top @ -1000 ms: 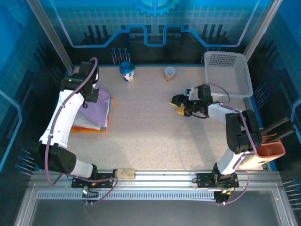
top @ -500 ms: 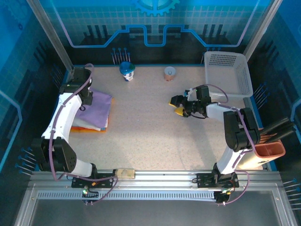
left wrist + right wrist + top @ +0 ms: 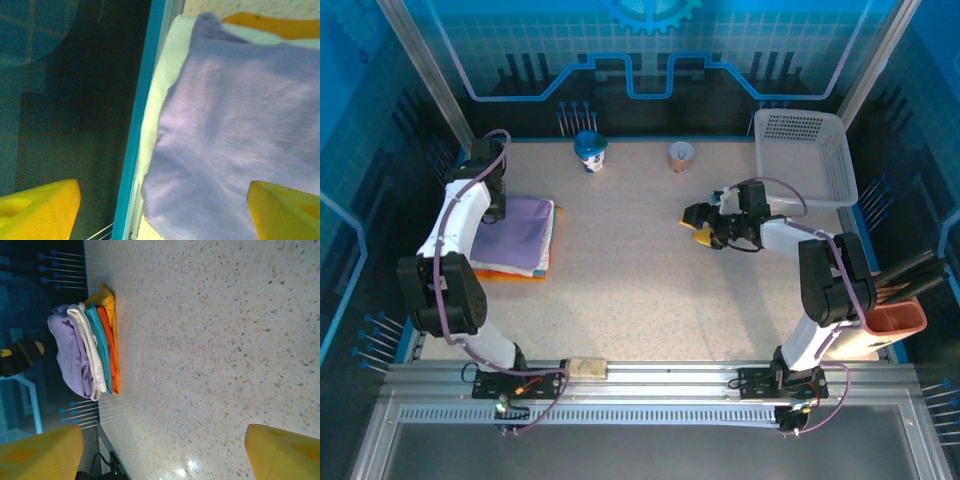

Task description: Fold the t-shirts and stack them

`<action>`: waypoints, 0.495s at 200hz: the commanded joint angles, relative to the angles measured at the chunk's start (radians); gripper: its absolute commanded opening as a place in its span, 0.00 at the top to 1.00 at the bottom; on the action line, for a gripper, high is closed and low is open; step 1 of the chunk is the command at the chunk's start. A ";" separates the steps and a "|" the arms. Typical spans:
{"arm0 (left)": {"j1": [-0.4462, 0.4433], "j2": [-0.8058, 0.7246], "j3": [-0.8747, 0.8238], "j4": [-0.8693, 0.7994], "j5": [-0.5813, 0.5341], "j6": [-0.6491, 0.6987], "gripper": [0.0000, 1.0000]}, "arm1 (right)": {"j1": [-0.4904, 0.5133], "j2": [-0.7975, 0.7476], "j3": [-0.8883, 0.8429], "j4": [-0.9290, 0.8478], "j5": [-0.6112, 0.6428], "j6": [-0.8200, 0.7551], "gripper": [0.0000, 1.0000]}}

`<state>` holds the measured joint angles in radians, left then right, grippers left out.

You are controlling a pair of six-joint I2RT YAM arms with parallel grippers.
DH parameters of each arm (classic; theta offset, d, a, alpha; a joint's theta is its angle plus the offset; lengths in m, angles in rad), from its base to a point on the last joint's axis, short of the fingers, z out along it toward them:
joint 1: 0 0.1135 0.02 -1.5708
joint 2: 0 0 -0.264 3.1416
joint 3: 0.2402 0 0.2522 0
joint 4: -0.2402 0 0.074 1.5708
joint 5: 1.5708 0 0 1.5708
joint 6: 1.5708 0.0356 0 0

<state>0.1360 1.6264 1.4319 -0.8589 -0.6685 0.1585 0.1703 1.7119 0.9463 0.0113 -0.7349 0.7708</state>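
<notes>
A folded lavender-purple t-shirt (image 3: 516, 230) lies on top of a stack of folded t-shirts at the table's left side, with an orange edge (image 3: 510, 273) showing at the bottom. My left gripper (image 3: 492, 207) hovers over the stack's far left corner, open, its yellow fingertips (image 3: 285, 212) wide apart above the purple shirt (image 3: 240, 125) and a white shirt edge (image 3: 160, 95). My right gripper (image 3: 698, 222) stands open and empty over bare table right of centre. Its wrist view shows the stack side on: purple (image 3: 70, 360), white (image 3: 87, 342), teal and orange (image 3: 107, 352) layers.
A white lattice basket (image 3: 805, 155) sits at the back right. A blue cup (image 3: 589, 150) and a small orange cup (image 3: 681, 155) stand along the back edge. The table's blue left rim (image 3: 145, 125) runs right beside the stack. An orange-brown bin (image 3: 892, 318) is at the right.
My left gripper has opened and let go of the purple shirt, drawing back toward the table's left edge. The shirt now lies flat on the stack. The right arm has not moved.
</notes>
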 commanded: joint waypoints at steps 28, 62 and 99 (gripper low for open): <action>-0.104 -0.209 -0.058 0.098 0.221 -0.147 0.08 | 0.013 -0.146 0.125 -0.361 0.313 -0.279 0.09; -0.161 -0.387 -0.371 0.502 0.346 -0.140 0.01 | 0.013 -0.275 0.098 -0.432 0.697 -0.357 0.00; -0.231 -0.495 -0.782 1.041 0.393 -0.024 0.01 | 0.013 -0.391 -0.030 -0.314 1.124 -0.398 0.00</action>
<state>-0.0502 1.1534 0.8219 -0.2317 -0.3397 0.0563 0.1726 1.3788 1.0084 -0.3386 0.0063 0.4534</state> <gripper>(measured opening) 0.992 0.996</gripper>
